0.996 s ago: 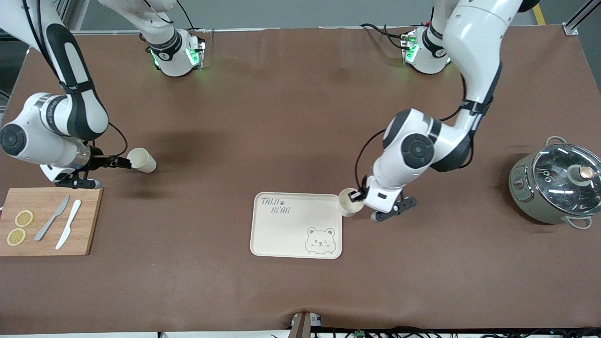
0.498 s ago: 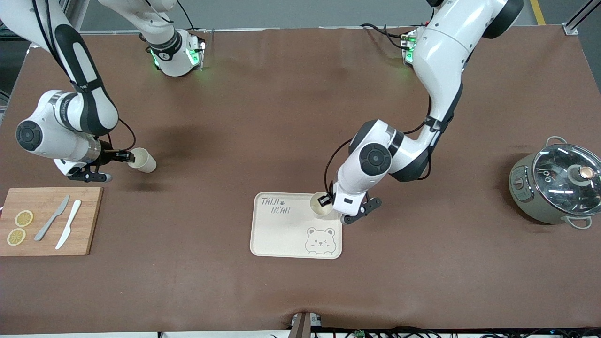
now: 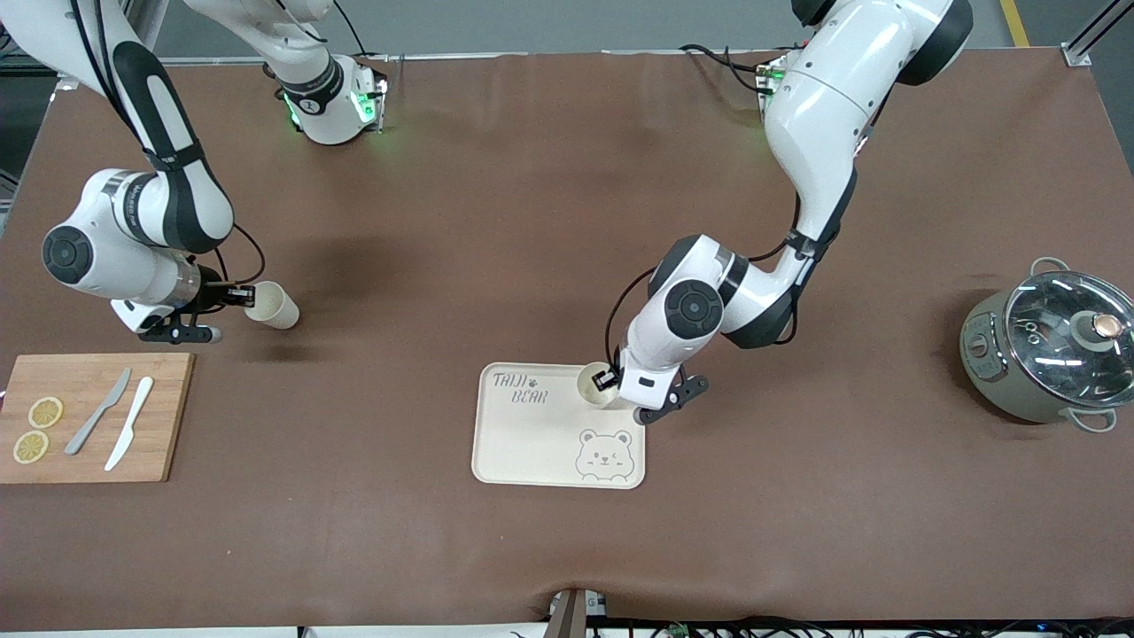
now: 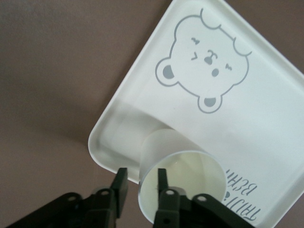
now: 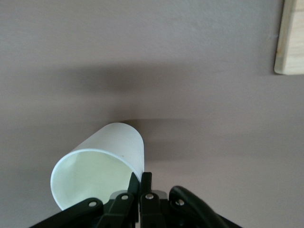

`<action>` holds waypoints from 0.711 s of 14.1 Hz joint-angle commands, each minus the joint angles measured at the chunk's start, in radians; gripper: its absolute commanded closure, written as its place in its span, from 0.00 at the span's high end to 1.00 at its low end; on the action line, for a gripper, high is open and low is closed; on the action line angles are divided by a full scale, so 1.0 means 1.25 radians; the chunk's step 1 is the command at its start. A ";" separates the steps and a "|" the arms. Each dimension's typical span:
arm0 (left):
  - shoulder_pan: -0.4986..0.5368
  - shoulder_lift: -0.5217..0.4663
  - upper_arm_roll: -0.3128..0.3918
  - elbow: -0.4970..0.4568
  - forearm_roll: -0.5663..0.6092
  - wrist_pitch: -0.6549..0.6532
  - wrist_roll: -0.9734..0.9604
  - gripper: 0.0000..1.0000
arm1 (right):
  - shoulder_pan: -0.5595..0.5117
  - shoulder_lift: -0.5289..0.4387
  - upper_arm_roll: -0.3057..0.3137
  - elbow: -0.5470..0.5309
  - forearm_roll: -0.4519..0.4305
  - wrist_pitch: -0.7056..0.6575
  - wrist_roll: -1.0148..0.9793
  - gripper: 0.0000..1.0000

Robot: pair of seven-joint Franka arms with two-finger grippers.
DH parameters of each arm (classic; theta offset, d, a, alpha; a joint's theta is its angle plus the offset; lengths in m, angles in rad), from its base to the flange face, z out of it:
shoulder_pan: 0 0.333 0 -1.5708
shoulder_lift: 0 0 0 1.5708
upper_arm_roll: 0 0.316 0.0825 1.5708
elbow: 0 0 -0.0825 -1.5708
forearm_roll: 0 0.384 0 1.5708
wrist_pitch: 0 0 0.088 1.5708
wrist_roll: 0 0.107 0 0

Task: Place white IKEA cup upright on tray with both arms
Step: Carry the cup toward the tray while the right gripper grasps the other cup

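Observation:
A white cup (image 3: 592, 383) stands upright on the cream tray (image 3: 532, 443), in the corner farther from the front camera toward the left arm's end. My left gripper (image 3: 608, 379) is open astride its rim. In the left wrist view one finger is inside the cup (image 4: 183, 185) and the other outside, clear of the wall, above the tray (image 4: 266, 123). A second white cup (image 3: 273, 306) stands upright on the brown table toward the right arm's end. My right gripper (image 3: 239, 292) is shut on the rim of that cup (image 5: 102, 161), the jaws (image 5: 141, 176) pinching the wall.
A wooden cutting board (image 3: 89, 416) with two lemon slices and two knives lies near the right gripper, nearer the front camera; its corner (image 5: 289, 38) shows in the right wrist view. A grey pot with a glass lid (image 3: 1050, 346) stands at the left arm's end.
The left gripper carried its cup from beside the tray's edge onto the tray and parted its jaws. The right gripper closed on the other cup's rim.

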 commanded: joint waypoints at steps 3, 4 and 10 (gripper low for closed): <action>0.027 -0.086 0.011 0.012 -0.009 -0.034 -0.008 1.00 | 0.047 0.010 -0.001 0.196 0.078 -0.164 0.003 0.00; 0.046 -0.111 0.011 0.011 -0.003 -0.053 -0.007 1.00 | 0.056 0.045 -0.001 0.261 0.112 -0.207 0.005 0.00; 0.134 -0.212 0.008 0.007 -0.001 -0.176 0.087 1.00 | 0.175 0.209 -0.001 0.523 0.159 -0.263 0.271 0.00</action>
